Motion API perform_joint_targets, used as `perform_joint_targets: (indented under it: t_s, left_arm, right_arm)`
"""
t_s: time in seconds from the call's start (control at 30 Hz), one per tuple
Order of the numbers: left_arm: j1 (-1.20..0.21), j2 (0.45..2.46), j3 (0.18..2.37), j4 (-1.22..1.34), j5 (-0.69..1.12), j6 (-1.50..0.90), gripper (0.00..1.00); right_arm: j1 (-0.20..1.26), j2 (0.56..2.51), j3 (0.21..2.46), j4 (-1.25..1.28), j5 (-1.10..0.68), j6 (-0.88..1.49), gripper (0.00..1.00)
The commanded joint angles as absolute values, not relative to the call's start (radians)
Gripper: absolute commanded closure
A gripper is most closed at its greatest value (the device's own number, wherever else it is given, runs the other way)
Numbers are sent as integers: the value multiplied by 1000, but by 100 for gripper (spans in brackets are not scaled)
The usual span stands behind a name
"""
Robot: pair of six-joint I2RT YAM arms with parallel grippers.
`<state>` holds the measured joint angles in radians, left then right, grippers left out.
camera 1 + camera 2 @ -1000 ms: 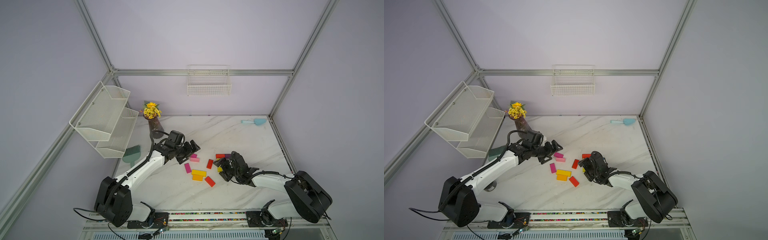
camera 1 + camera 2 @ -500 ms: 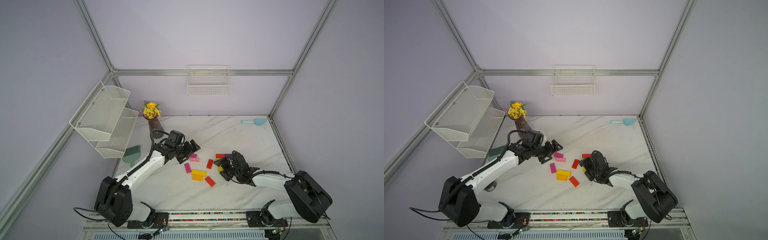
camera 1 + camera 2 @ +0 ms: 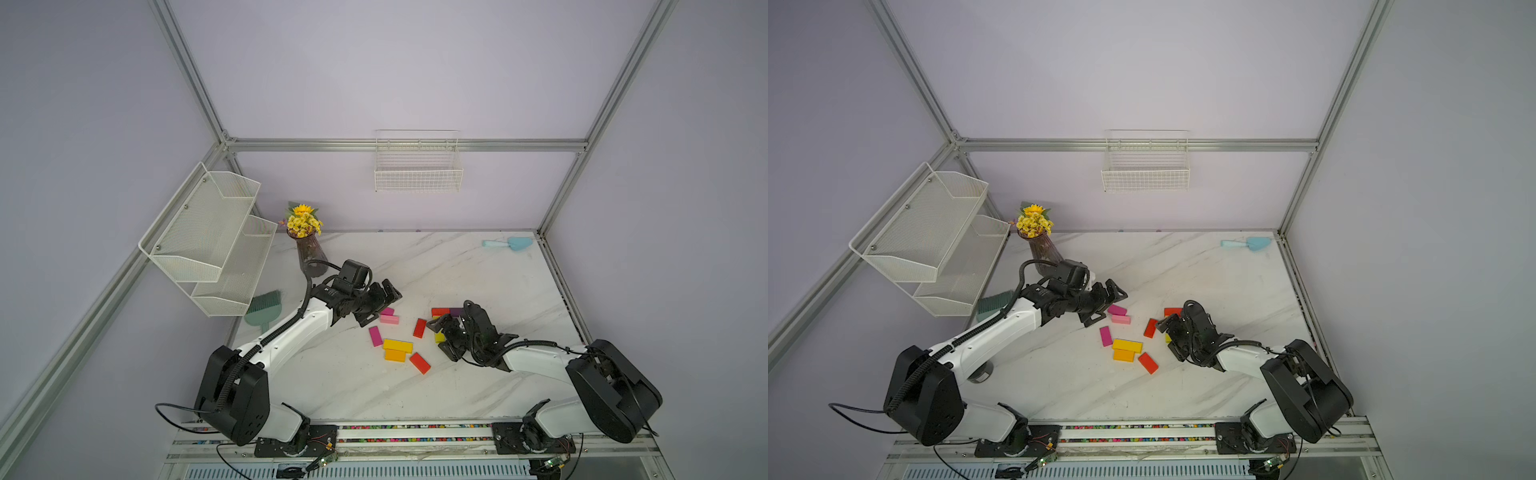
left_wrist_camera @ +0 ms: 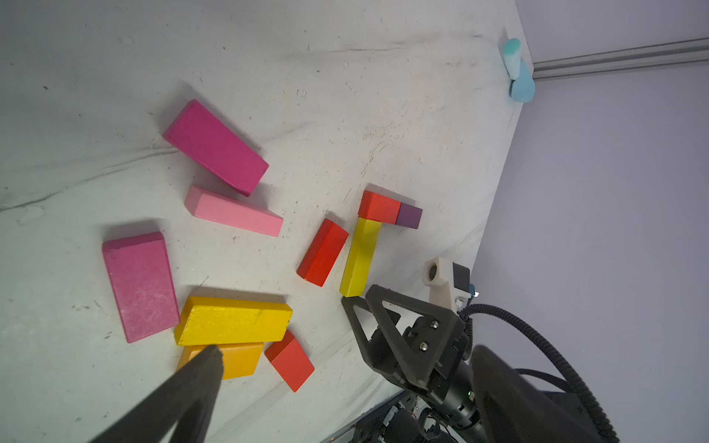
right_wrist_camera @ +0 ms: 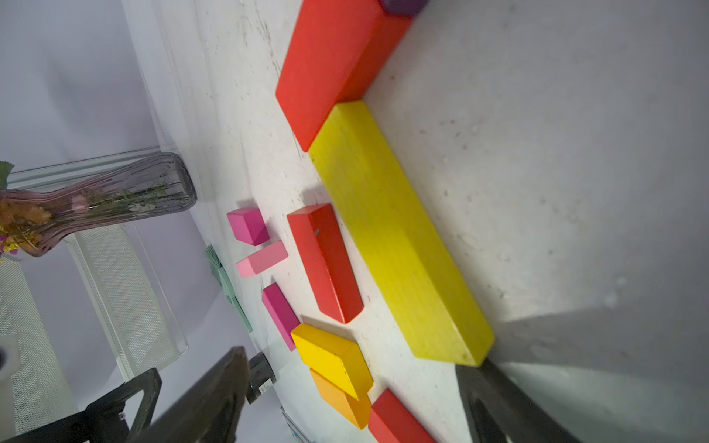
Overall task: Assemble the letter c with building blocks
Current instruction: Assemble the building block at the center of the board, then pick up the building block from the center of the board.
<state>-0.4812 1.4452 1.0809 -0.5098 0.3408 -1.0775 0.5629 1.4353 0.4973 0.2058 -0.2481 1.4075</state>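
Note:
Several building blocks lie loose mid-table. A red block (image 4: 380,207) and a dark purple block (image 4: 408,215) sit end to end, and a long yellow block (image 5: 399,237) runs from the red one at a right angle. Another red block (image 4: 322,253) lies beside it. My right gripper (image 3: 445,337) is open low over that yellow block's near end, and one finger (image 5: 495,399) touches the end. My left gripper (image 3: 381,306) is open and empty just above a magenta block (image 4: 216,147) and a light pink block (image 4: 234,211). Both left fingers show in the left wrist view.
A second magenta block (image 3: 375,336), a yellow block (image 3: 397,345) against an orange one (image 3: 395,355), and a red block (image 3: 419,363) lie toward the front. A flower vase (image 3: 307,249) stands behind the left arm. A light blue scoop (image 3: 509,243) sits back right, mesh shelves (image 3: 212,241) at left.

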Motion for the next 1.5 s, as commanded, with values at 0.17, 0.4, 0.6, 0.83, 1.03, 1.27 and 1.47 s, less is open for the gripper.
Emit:
perform_joint_targets:
  t_s: [0.17, 0.4, 0.6, 0.83, 1.03, 1.27, 1.47]
  left_arm:
    - [-486, 1439, 1110, -485, 346, -1062, 0]
    - [-486, 1430, 1117, -487, 346, -1063, 0]
    - [-485, 1420, 1138, -517, 336, -1041, 0]
    - [-474, 1420, 1137, -528, 336, -1031, 0]
    - [-472, 1379, 1122, -523, 333, -1038, 0]
    - [-472, 1364, 1097, -520, 314, -1051, 0]
    - [-439, 1347, 1084, -546, 296, -1051, 0]
  right_arm:
    - [560, 1440, 496, 184, -260, 1418, 13]
    - [559, 1405, 515, 133, -328, 1372, 14]
    - [558, 1427, 650, -166, -405, 1074, 14]
    - [563, 1506, 823, -457, -401, 709, 16]
    - [609, 1551, 896, -578, -360, 573, 20]
    - [707, 1590, 951, -616, -301, 519, 24]
    - [761, 1612, 975, -645, -255, 494, 29]
